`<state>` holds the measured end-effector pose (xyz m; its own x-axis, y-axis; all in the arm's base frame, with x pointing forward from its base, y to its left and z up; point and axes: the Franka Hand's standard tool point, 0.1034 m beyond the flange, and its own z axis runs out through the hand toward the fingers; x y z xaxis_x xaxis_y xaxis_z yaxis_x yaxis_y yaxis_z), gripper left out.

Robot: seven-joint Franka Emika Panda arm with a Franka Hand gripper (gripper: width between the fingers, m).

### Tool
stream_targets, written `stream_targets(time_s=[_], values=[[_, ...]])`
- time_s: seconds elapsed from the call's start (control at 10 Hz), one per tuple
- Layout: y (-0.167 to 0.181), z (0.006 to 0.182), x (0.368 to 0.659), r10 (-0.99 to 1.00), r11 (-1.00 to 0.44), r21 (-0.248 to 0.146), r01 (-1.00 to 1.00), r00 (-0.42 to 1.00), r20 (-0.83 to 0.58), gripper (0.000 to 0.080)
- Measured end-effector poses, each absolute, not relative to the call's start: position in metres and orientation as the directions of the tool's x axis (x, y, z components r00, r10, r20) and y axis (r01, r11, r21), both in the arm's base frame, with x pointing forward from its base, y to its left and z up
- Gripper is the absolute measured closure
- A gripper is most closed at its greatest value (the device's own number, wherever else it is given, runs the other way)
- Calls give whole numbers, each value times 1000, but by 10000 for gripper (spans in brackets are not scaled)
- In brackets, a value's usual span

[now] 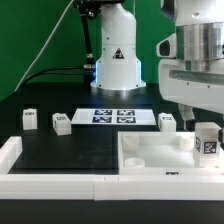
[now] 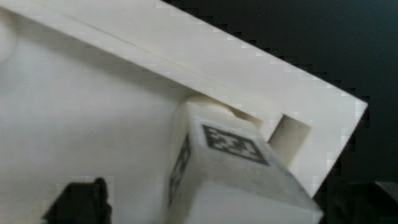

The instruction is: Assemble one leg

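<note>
Exterior view: black table [image 1: 80,150] w/ marker board [image 1: 113,116], green backdrop; pincer [image 1: 207,135] open above leg [image 1: 208,141].

My small white plastic leg block [image 1: 208,141] bears a black-and-white square tag; the large tray-like piece [image 1: 150,160] is white, the table [image 1: 70,150] black.

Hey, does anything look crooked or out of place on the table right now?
One thing: the leg under the gripper sits tilted at a corner of the white tray piece, not square to its rim. The three loose legs, unlike this one, lie flat beside the marker board.
</note>
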<state>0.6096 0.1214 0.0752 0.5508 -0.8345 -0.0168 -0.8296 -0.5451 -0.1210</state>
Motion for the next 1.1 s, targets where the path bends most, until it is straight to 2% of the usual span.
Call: stream_targets(time_s=[0.1, 0.3, 0.4, 0.7, 0.8, 0.9, 1.0, 1.1], values=[[121, 75, 610, -713, -697, -121, -707, 701, 8, 154], [122, 75, 611, -488, -870, -101, -482, 871, 50, 151], [122, 76, 612, -402, -913, -96, -395, 914, 59, 151], [120, 77, 613, -30, -999, -36, -27, 995, 90, 151], [119, 76, 612, -17, -999, -34, -14, 996, 90, 151], [119, 76, 612, -22, -999, -34, -19, 996, 90, 279], [119, 76, 612, -22, -999, -34, -19, 996, 89, 279], [119, 76, 612, -22, -999, -34, -19, 996, 89, 417]])
